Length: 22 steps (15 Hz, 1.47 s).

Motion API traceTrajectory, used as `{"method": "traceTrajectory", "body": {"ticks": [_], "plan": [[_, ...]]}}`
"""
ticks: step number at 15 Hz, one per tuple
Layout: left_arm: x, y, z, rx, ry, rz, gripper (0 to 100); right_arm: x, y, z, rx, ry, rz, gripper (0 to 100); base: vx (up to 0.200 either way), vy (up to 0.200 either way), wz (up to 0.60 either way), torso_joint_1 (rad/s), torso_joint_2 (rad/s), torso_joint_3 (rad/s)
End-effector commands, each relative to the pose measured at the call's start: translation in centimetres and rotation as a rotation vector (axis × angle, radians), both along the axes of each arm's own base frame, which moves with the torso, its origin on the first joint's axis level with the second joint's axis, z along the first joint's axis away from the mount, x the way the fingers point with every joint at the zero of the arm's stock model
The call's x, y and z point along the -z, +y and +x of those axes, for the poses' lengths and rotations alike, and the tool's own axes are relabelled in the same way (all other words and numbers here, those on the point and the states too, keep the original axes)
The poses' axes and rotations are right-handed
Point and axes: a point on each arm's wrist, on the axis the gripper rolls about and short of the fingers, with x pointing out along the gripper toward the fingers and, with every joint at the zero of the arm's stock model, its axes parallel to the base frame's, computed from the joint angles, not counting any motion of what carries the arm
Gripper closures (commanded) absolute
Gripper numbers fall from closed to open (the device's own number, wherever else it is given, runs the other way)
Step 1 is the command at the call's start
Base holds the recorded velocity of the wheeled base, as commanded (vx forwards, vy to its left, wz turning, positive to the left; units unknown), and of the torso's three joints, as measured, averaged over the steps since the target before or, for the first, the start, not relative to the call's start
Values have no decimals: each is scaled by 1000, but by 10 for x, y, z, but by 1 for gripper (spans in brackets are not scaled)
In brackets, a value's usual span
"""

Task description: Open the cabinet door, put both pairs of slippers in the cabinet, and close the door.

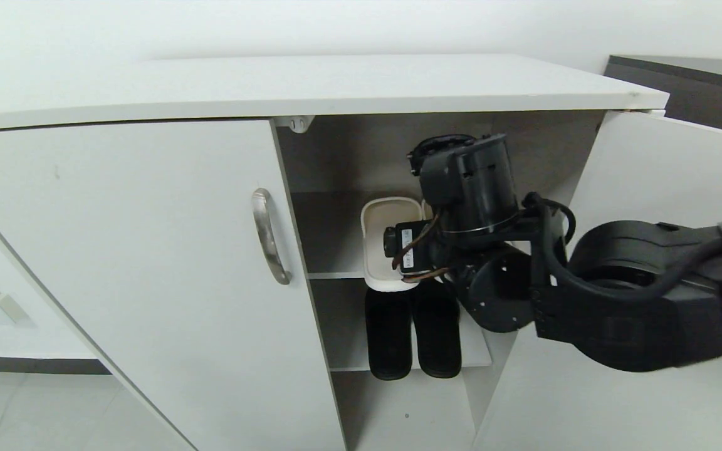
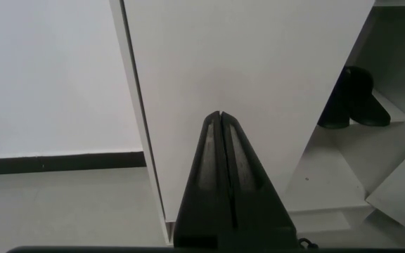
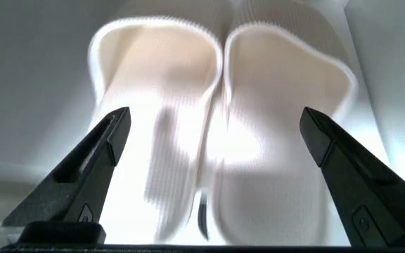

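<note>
White slippers (image 1: 375, 244), a soft-looking ribbed pair with rounded raised rims, lie side by side on the upper shelf (image 1: 329, 232) of the cabinet (image 1: 311, 81), past the open right door (image 1: 649, 188). I see my right gripper (image 3: 215, 112) spread wide close to them, one dark wedge-shaped finger out to each side, gripping nothing. The black slippers (image 1: 392, 332), matte and finely textured, sit together on the lower shelf (image 1: 348, 326). The smooth white left door (image 1: 135, 250), with its curved metal handle (image 1: 267, 235), is closed. My left gripper (image 2: 220, 116) is pressed closed and empty, low in front of that door.
</note>
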Motion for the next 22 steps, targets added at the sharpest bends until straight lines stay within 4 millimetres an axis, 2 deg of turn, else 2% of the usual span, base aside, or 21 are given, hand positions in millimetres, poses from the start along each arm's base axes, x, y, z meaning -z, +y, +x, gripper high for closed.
{"method": "traceTrajectory", "body": {"ticks": [1, 6, 9, 13, 16, 17, 22], "plan": [[0, 0, 0, 0, 1, 0, 100, -17, -20, -33, -43, -12, 42, 0, 0, 0, 0, 0, 0, 0], [0, 0, 0, 1, 1, 0, 100, -7, -43, -66, -111, 31, 56, 0, 0, 0, 0, 0, 0, 0], [0, 0, 0, 1, 1, 1, 100, 12, -55, -79, -211, 46, 76, 0, 0, 0, 0, 0, 0, 0], [0, 0, 0, 1, 1, 1, 100, 34, -57, -87, -240, 44, 84, 0, 0, 0, 0, 0, 0, 0], [0, 0, 0, 1, 1, 3, 100, 40, -58, -102, -288, 37, 94, 0, 0, 0, 0, 0, 0, 0], [0, 0, 0, 1, 1, 1, 100, 41, -58, -103, -292, 35, 98, 100, 0, 0, 0, 0, 0, 0], [0, 0, 0, 0, 1, 1, 100, 46, -55, -103, -305, 45, 73, 100, 0, 0, 0, 0, 0, 0]]}}
